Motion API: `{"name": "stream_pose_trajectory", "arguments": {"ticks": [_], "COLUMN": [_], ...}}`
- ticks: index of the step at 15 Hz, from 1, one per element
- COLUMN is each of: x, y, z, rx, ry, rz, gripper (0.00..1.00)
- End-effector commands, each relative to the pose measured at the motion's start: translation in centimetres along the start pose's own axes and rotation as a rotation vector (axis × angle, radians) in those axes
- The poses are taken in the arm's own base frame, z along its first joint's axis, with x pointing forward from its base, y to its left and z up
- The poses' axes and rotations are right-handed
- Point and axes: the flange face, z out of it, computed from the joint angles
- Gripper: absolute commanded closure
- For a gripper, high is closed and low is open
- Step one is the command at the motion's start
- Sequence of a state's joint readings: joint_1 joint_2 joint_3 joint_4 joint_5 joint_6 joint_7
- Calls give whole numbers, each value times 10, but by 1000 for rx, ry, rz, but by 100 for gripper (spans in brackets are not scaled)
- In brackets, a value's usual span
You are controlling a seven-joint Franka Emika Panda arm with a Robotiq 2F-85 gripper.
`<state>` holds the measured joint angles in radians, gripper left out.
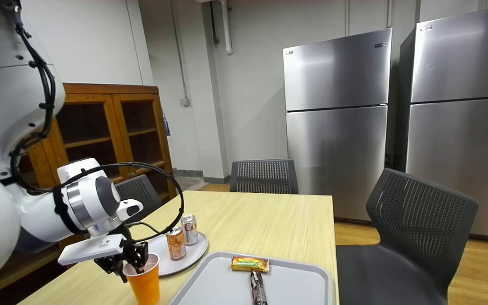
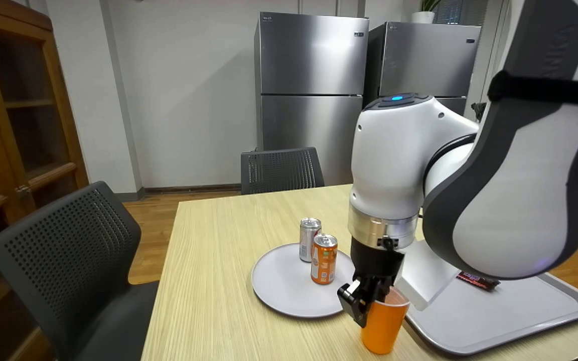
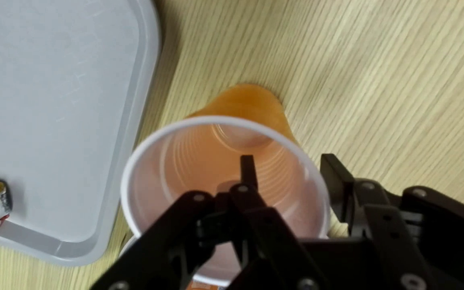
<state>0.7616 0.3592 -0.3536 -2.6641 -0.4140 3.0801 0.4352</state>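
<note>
Two steel refrigerators (image 1: 337, 127) stood at the back of my feeds, and before them spread the pale wooden table (image 1: 261, 220). Close to its right edge, in an exterior view, lay the grey tray (image 1: 295, 288), and near the tray's far left corner sat the round grey plate (image 2: 284, 293). I had my gripper (image 3: 290, 169) unclenched, its two fingers well parted: one dipped inside the orange cup (image 1: 144, 284), away from the wall, and the other hung outside, so the rim ran between them. That cup stood on the table just beside the tray's left edge, close to the plate's near edge. Toward the plate's far edge I saw the silver can (image 1: 189, 231), with the orange can (image 2: 324, 260) next to it. Smallest were the two bars on the tray: the yellow bar (image 1: 250, 264) by the far edge, and the dark bar (image 1: 258, 290) pointing one end at it.
</note>
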Motion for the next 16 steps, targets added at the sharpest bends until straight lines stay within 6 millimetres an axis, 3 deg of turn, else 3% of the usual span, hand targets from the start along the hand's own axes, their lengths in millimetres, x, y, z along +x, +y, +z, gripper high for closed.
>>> {"name": "stream_pose_trajectory", "arguments": {"ticks": [1, 4, 16], "x": [5, 10, 22], "y": [5, 11, 84], "z": [-17, -25, -52], "rx": [18, 24, 19], "ry": [21, 39, 107], "rz": [6, 24, 218], "gripper": [23, 1, 0]}}
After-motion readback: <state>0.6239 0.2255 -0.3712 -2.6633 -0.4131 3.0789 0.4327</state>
